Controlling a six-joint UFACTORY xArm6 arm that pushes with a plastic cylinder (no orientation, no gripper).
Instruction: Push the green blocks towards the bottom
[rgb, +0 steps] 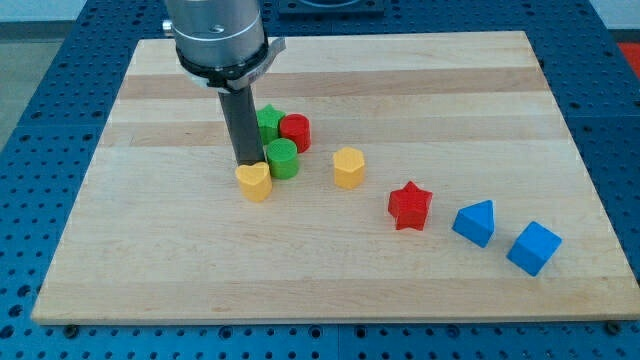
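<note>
— On the pale wooden board (330, 280)?
— Toward the view's left: green cylinder block (282, 158), touching yellow heart-shaped block (255, 182); behind, green star-like block (268, 122) beside red cylinder block (295, 131).
— And rightward?
— Yellow hexagonal block (348, 167), red star block (409, 206), blue triangular block (475, 222), blue cube (533, 248).

Eight blocks in all — two green: a cylinder (282, 158) and a half-hidden one (268, 122). Two yellow: a heart-like block (255, 182) and a hexagonal one (348, 167). Two red — a cylinder (295, 131), a star (409, 206). Two blue: a triangular block (475, 222), a cube (533, 248).
</note>
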